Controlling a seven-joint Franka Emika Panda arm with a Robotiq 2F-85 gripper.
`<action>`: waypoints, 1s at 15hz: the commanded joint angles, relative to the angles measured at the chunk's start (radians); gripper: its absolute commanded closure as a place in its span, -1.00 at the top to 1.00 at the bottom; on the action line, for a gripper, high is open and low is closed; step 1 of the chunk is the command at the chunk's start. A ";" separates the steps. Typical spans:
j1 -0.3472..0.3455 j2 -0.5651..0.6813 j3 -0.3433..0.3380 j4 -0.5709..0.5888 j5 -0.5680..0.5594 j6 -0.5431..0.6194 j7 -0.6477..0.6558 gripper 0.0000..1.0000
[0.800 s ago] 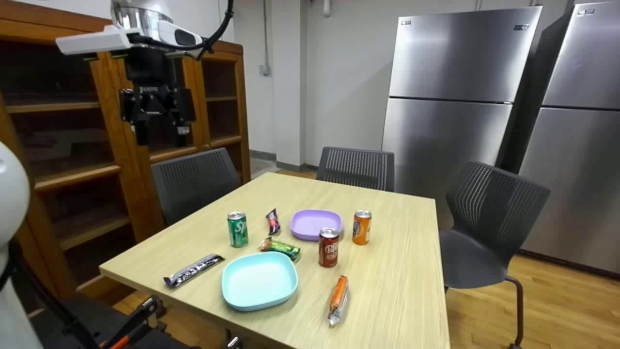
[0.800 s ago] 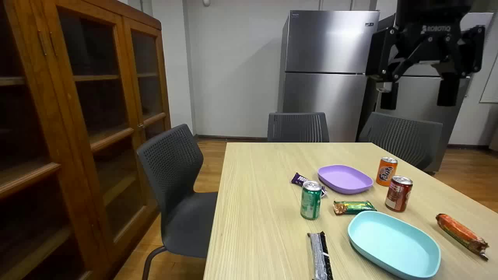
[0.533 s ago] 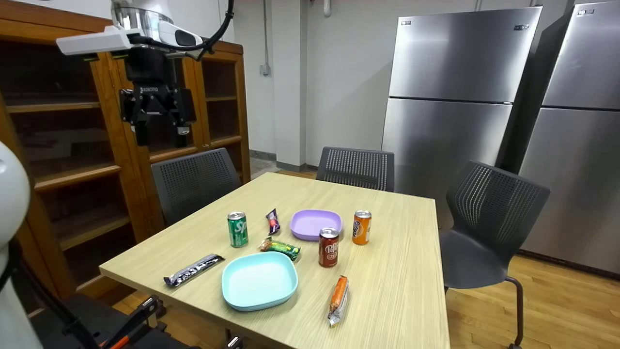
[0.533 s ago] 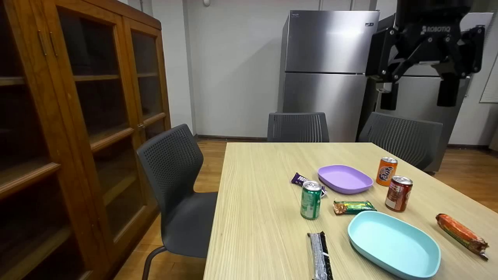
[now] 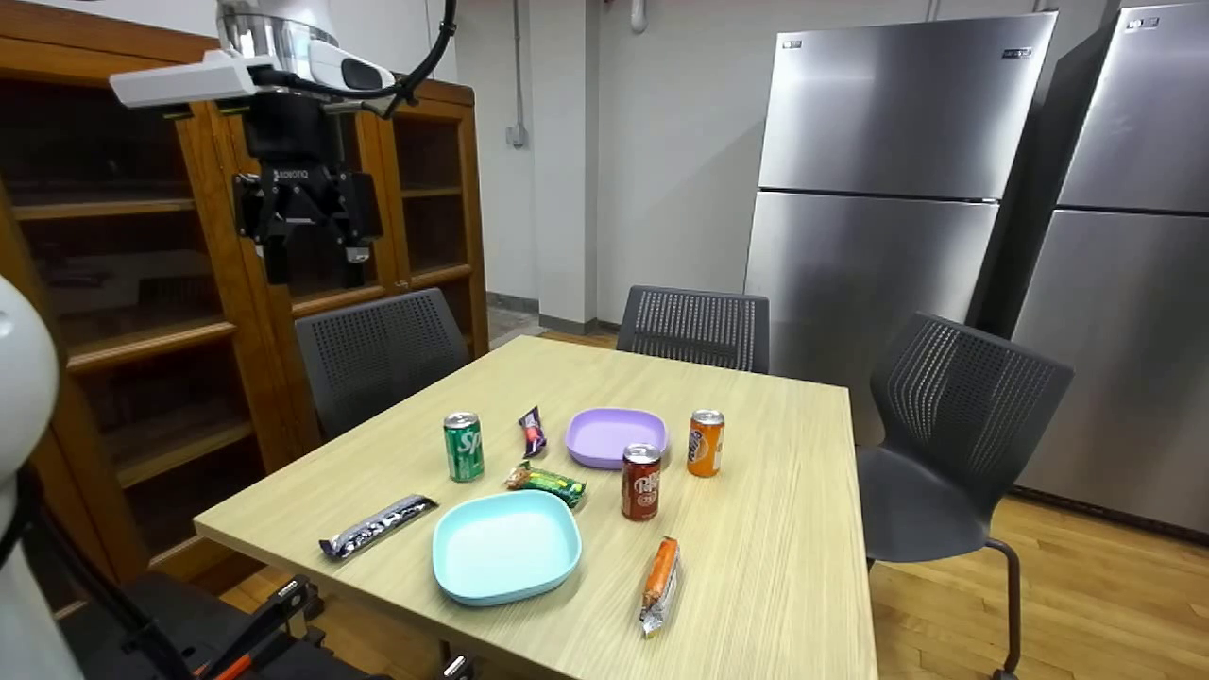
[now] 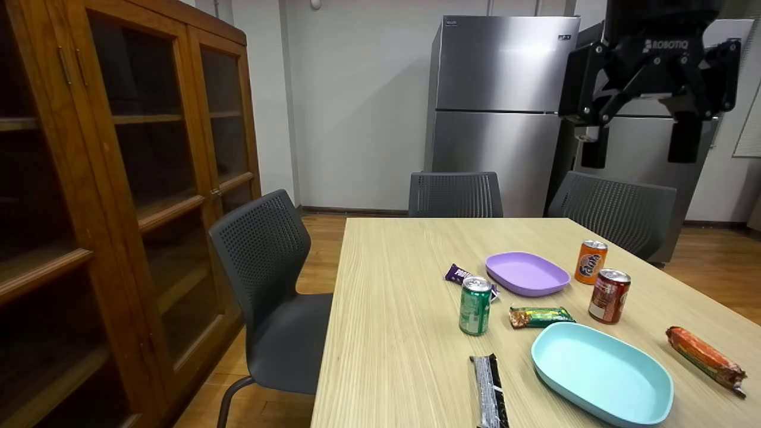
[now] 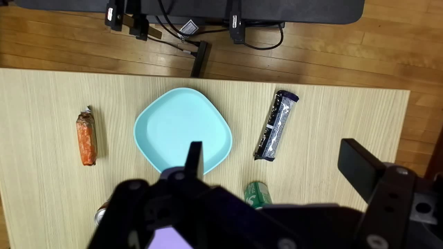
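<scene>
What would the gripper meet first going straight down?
Probably the tabletop between the turquoise plate and silver-black snack bar; depth is unclear, so the open gripper might clip either.

Your black, two-fingered Robotiq gripper [image 6: 640, 145] points straight down, its jaws parted with a wide gap. Above it sits your glossy white wrist [image 5: 324, 64], and a rounded white arm segment [image 5: 24, 378] shows lower, at the left edge of an exterior view.
</scene>
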 commanded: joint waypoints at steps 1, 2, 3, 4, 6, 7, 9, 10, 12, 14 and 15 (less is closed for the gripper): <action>0.004 0.001 -0.003 0.001 -0.002 -0.001 0.002 1.00; 0.004 0.001 -0.003 0.001 -0.002 -0.001 0.002 1.00; 0.003 0.008 -0.010 -0.001 0.000 0.003 -0.007 1.00; 0.001 0.016 -0.016 -0.004 -0.001 0.010 -0.018 1.00; -0.001 0.034 -0.029 -0.009 -0.003 0.027 -0.041 1.00; -0.003 0.045 -0.035 -0.012 -0.005 0.035 -0.047 1.00; -0.008 0.075 -0.041 -0.023 -0.012 0.076 -0.049 1.00; -0.014 0.089 -0.039 -0.031 -0.024 0.114 -0.039 1.00; -0.017 0.127 -0.046 -0.039 -0.029 0.174 -0.040 1.00; -0.022 0.166 -0.049 -0.045 -0.038 0.228 -0.036 1.00; -0.026 0.187 -0.050 -0.046 -0.041 0.254 -0.030 1.00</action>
